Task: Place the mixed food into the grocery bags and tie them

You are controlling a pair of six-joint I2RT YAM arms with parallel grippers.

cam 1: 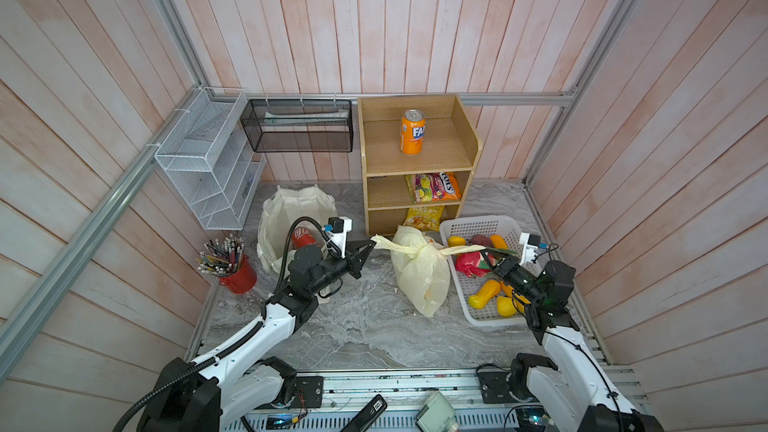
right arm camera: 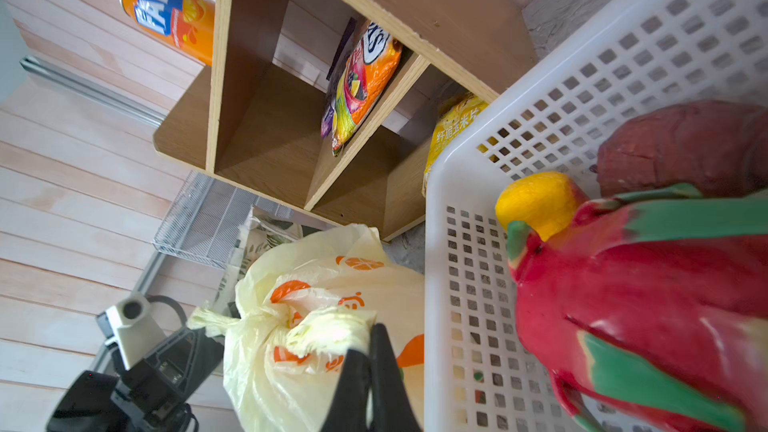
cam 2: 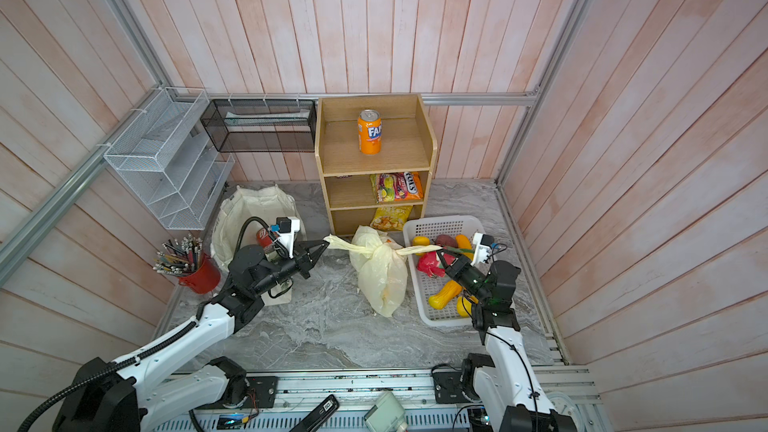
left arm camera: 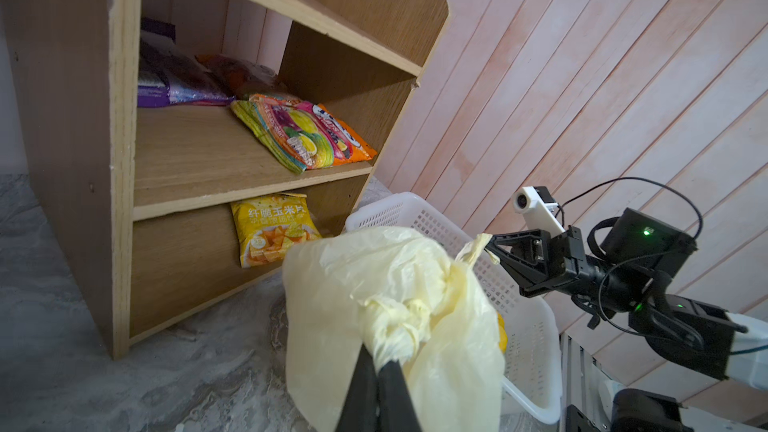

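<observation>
Grips one twisted handle of the plastic carrier bag (cam 1: pixel 420 284) in the clamped left gripper (cam 1: pixel 371 244), the other in the clamped right gripper (cam 1: pixel 487 250), knot (cam 1: pixel 424 248) midway between, handles pulled straight.

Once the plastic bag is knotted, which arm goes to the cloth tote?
Left. The cloth tote sits beside the left gripper; the right gripper is past the plastic bag, over the basket. Both are shut on the bag, so release first.

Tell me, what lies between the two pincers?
The knot of the yellow bag, in both top views; left pincer and right pincer each pinch one twisted handle.
</observation>
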